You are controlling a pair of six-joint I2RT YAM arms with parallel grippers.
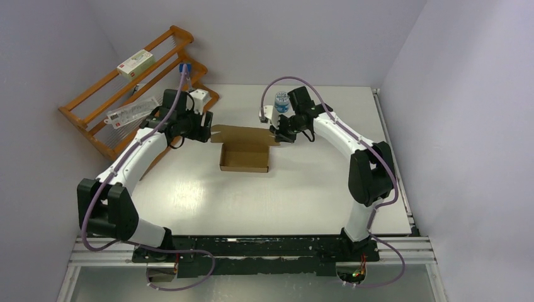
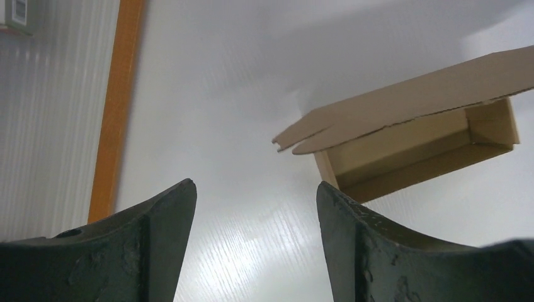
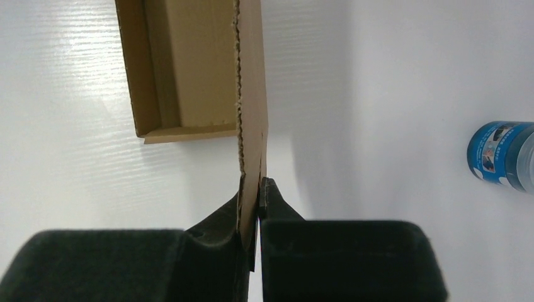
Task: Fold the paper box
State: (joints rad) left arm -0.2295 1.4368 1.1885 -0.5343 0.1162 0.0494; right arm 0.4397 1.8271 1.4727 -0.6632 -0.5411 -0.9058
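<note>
Where the white desk (image 1: 283, 201) fills the middle of the overhead view, the paper box (image 1: 244, 154) is seen just above centre. It is a shallow brown cardboard tray lying flat, with its lid panel raised along the upper edge. The right end of that lid is pinched edge-on by the right claw (image 3: 258, 198), whose fingers are pressed together on the cardboard alone. The left claw (image 2: 255, 195) is held spread wide, well above the desk just left of the box, and nothing is gripped by it. The rounded tabs at the lid's left end are seen near it but apart from it.

Several risks are judged from here. Because the tray is light and is not pinned down, it could be dragged or tipped when the lid is swung over. As only one end is gripped, the lid could be twisted or creased, or torn along its serrated cut edge. The tabs could be bent if the spread claw is brought in off line. A blue-labelled bottle (image 1: 281, 102), standing just above the right claw in the overhead view, could be knocked over by that wrist.

The desk surface is smooth, white and faintly grained, with soft reflections. It is enclosed by plain pale lilac walls. At upper left a wooden rack (image 1: 181, 36) is set by the wall, with a small white carton (image 1: 135, 63) and a clear packet (image 1: 129, 113) laid on it.
</note>
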